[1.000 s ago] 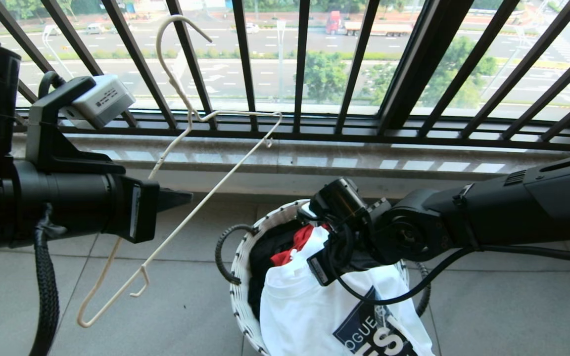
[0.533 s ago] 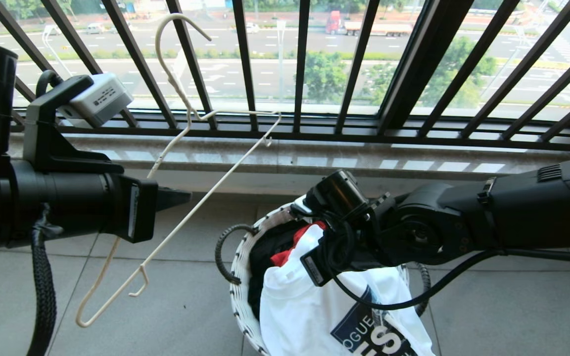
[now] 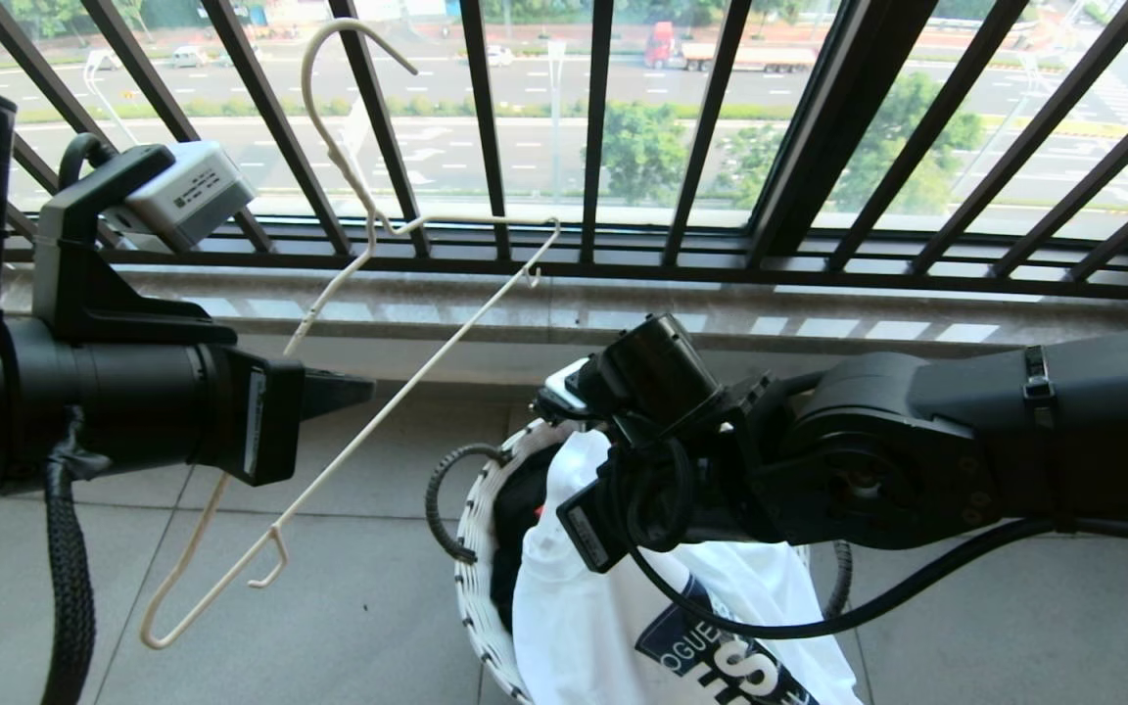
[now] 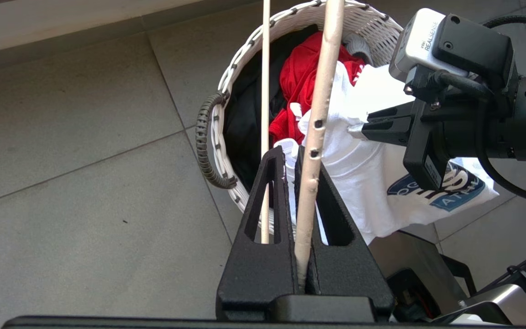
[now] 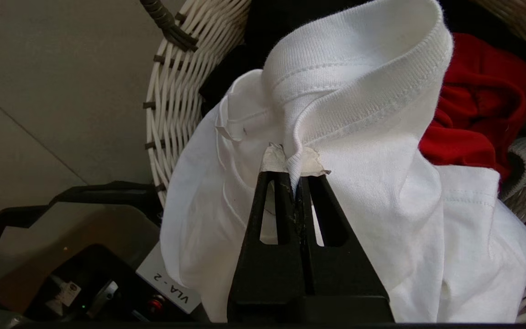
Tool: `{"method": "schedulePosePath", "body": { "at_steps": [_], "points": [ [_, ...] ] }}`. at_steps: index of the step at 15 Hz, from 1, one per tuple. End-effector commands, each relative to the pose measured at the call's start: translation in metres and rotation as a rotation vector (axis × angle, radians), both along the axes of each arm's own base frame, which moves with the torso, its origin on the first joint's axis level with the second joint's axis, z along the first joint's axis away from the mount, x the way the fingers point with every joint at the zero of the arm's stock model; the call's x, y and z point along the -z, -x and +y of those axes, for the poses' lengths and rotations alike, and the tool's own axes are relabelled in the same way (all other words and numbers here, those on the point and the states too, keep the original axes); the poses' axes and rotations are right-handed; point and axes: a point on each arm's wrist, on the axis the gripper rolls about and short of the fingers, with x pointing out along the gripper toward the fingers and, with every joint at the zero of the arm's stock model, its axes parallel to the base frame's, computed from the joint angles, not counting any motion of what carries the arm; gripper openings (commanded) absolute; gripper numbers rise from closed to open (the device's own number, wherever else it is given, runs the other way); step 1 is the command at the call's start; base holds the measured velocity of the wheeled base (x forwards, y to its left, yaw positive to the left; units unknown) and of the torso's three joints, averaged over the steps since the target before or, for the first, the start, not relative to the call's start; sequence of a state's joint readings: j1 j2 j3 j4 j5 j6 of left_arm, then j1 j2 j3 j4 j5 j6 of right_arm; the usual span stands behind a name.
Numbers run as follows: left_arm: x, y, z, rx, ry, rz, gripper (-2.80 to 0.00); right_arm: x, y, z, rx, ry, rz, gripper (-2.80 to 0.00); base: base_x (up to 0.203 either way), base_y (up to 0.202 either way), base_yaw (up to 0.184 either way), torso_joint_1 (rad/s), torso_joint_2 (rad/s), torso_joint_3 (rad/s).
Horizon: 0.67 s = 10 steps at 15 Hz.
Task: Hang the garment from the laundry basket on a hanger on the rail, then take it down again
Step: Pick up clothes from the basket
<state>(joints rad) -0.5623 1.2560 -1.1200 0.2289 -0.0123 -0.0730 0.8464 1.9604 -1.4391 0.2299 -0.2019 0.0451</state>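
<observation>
Above laundry basket (image 5: 171, 96), garment (image 5: 359, 114) collar pinched between right gripper (image 5: 294, 171) jaws

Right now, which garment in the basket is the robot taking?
Start at the round white woven basket on the tiled floor. The white T-shirt lies on top, its ribbed collar pinched in the right gripper. Unlike the red garment and black garment beside it, it carries a dark blue logo.

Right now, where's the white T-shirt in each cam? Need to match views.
Head view: white T-shirt at bottom centre, spilling over the laundry basket rim, under the right gripper.
Left wrist view: right of centre, beside the hanger bar.
Right wrist view: fills the centre, collar pinched in the shut fingertips.
Shared landmark: the white woven basket with the red garment inside.
</observation>
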Motion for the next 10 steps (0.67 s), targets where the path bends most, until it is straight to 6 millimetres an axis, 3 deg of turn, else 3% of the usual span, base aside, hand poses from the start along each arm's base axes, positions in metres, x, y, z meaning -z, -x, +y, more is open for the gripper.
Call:
{"method": "schedulePosePath", "body": {
  "at_steps": [1, 9, 10],
  "points": [
    [0.0, 0.0, 0.0, -0.001, -0.001, 0.001, -2.8, 0.012, 0.01, 0.005, -0.03, 0.035, 0.028, -2.8, 0.0, 0.0, 0.0, 0.0, 0.0, 0.0],
    [0.001, -0.002, -0.001, 0.0, -0.006, 0.005, -2.8, 0.061, 0.035, -0.012, -0.049, 0.168, 0.142, -2.8, 0.0, 0.0, 0.0, 0.0, 0.0, 0.0],
    [0.001, -0.002, -0.001, 0.0, -0.006, 0.005, -2.8, 0.061, 0.038, -0.012, -0.058, 0.165, 0.137, 0.0, 0.0, 0.0, 0.0, 0.0, 0.0, 0.0]
  ]
}}
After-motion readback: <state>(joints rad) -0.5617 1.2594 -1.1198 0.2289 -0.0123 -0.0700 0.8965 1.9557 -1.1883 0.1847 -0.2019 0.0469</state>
